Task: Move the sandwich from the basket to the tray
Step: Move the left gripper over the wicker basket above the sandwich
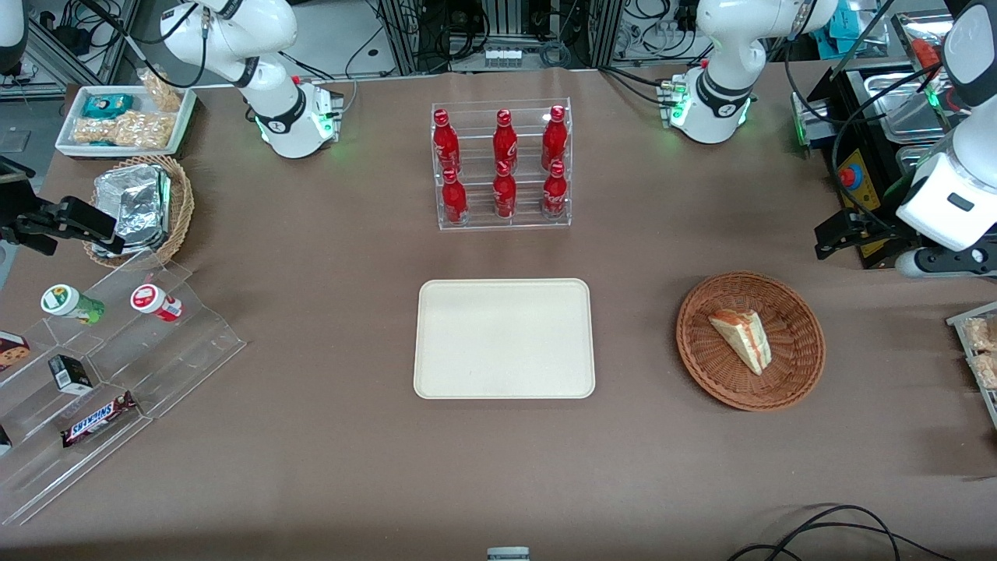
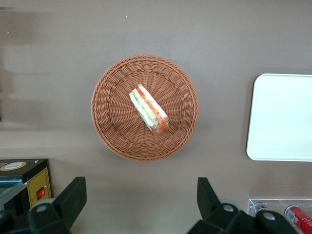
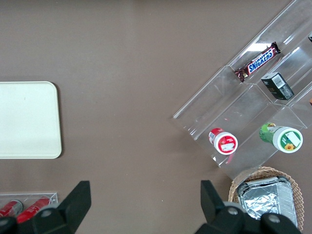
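Note:
The sandwich (image 1: 744,339) (image 2: 148,109), a white-bread wedge with pink, orange and green layers, lies on its side in the round reddish-brown basket (image 1: 701,351) (image 2: 112,131). The cream tray (image 1: 505,339) (image 2: 282,117) lies flat and bare beside the basket, toward the middle of the table. My gripper (image 1: 837,238) (image 2: 140,195) hangs open high above the table, farther from the front camera than the basket and a little toward the working arm's end. Nothing is between its black fingers (image 2: 73,192).
A clear rack of red bottles (image 1: 502,167) stands farther from the front camera than the tray. A black box with a red button (image 1: 857,171) (image 2: 29,185) is close to my gripper. Snack packets (image 1: 981,351) lie at the working arm's table end. A stepped acrylic shelf (image 1: 101,374) and a tan foil basket (image 1: 140,206) are at the parked arm's end.

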Motion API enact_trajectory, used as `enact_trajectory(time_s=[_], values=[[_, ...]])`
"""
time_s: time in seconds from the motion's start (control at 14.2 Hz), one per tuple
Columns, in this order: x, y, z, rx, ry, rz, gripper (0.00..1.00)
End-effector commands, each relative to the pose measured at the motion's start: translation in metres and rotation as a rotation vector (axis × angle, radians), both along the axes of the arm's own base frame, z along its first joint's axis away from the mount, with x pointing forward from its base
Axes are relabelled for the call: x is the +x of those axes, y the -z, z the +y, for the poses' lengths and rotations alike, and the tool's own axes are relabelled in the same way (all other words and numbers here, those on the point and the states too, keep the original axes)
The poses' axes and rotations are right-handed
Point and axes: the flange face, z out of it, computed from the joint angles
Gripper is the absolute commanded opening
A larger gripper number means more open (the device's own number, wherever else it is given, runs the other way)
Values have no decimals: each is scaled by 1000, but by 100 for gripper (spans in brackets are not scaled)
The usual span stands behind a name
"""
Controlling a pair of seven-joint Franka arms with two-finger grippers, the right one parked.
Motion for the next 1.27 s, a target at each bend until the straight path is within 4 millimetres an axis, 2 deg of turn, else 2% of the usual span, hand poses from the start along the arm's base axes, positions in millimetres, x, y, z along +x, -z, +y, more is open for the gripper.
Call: enact_trajectory(time_s=[0.0, 0.35, 0.64, 0.92, 1.06, 1.2], values=[[1, -1, -2, 6, 18, 18, 100], [0, 2, -7, 7, 29, 30, 100], [3, 28, -5, 8, 23, 80, 100], [20, 103, -2, 24, 23, 165, 100], [19, 151, -3, 22, -17, 145, 100], [11, 201, -5, 23, -139, 80, 100]])
